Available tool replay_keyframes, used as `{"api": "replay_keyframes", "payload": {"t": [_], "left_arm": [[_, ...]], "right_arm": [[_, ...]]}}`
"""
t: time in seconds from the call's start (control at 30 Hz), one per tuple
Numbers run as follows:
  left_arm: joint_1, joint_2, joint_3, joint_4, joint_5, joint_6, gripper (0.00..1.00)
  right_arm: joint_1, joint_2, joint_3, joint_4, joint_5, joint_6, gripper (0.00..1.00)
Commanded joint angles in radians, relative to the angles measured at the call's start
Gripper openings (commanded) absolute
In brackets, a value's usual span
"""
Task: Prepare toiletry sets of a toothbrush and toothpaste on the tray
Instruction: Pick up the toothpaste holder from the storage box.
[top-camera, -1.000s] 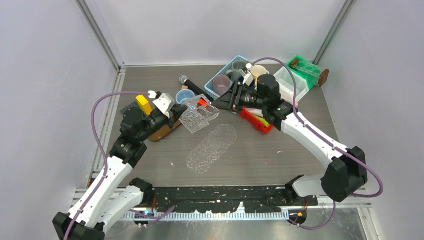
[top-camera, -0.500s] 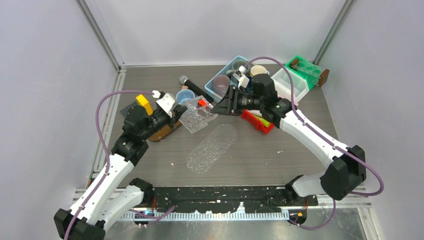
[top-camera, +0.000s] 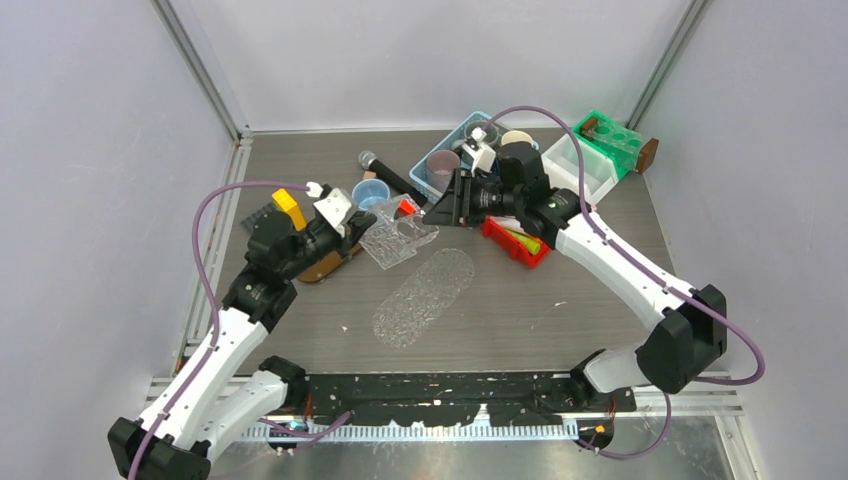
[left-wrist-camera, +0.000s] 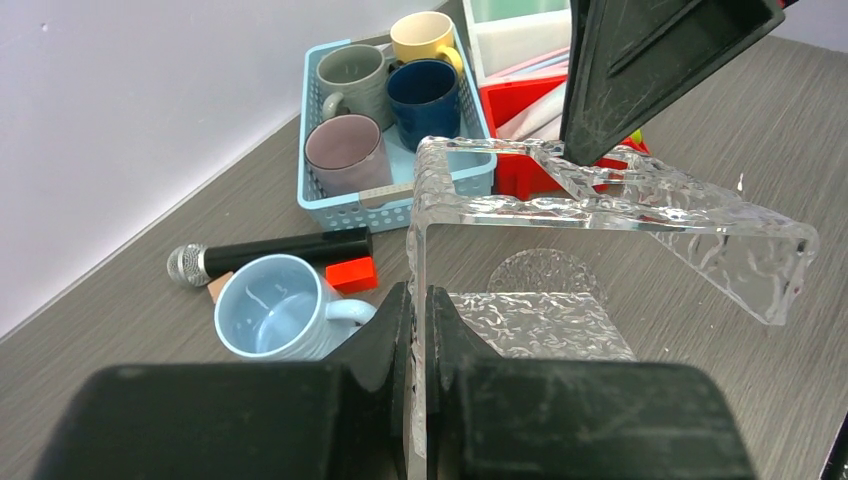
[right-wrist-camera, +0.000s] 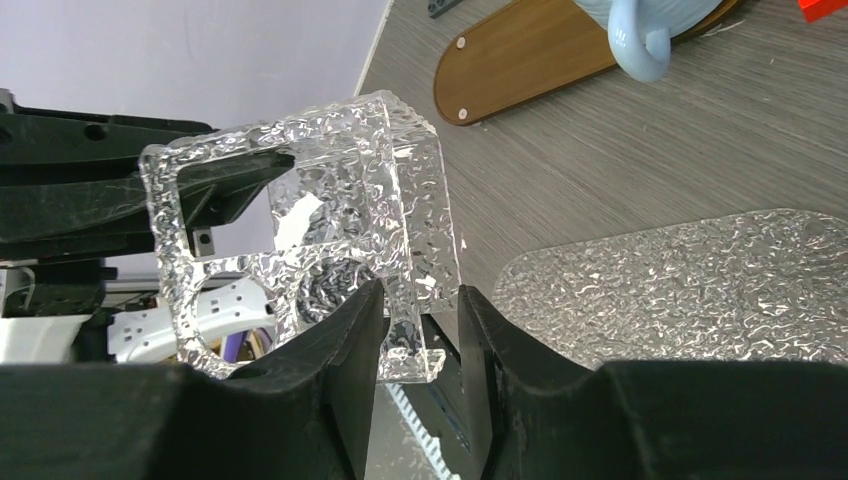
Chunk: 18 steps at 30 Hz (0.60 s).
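Note:
A clear textured holder (top-camera: 398, 235) with cut-out holes hangs above the table, held by my left gripper alone. My left gripper (left-wrist-camera: 419, 300) is shut on one thin wall of the holder (left-wrist-camera: 640, 200). My right gripper (right-wrist-camera: 420, 300) closes on the opposite side of the holder (right-wrist-camera: 340, 190), which does not fill the gap between its fingers. The clear oval tray (top-camera: 425, 297) lies flat on the table just in front, with nothing on it. Slim pastel toothbrushes (left-wrist-camera: 530, 68) show in the white box behind the red bin (top-camera: 515, 243). A green tube lies in that red bin.
A blue basket of mugs (top-camera: 455, 150) stands at the back. A black microphone (top-camera: 385, 172), a light blue mug (top-camera: 370, 192) and a small red block (top-camera: 405, 205) lie near the holder. A brown oval board (top-camera: 325, 265) sits under the left arm. A green rack (top-camera: 612, 135) is at back right.
My right gripper has turned a little and come slightly lower, while the holder has hardly moved. The left gripper keeps its hold.

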<state>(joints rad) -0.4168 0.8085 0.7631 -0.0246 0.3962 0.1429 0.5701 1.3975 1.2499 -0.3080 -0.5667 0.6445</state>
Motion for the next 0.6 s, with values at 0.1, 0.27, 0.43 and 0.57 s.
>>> {"api": "replay_keyframes", "payload": {"t": [0.1, 0.27, 0.43, 0.57], "left_arm": [[-0.005, -0.012, 0.05, 0.043, 0.032, 0.012, 0.0], [-0.006, -0.014, 0.051, 0.037, 0.029, 0.014, 0.0], [-0.007, -0.016, 0.068, -0.013, 0.007, 0.027, 0.1], [-0.007, -0.037, 0.09, -0.067, -0.048, 0.032, 0.29]], "right_arm": [[0.052, 0.035, 0.082, -0.076, 0.061, -0.096, 0.38], [0.077, 0.059, 0.106, -0.12, 0.102, -0.138, 0.27], [0.097, 0.093, 0.181, -0.211, 0.164, -0.225, 0.05], [0.097, 0.117, 0.231, -0.243, 0.194, -0.275, 0.01]]}}
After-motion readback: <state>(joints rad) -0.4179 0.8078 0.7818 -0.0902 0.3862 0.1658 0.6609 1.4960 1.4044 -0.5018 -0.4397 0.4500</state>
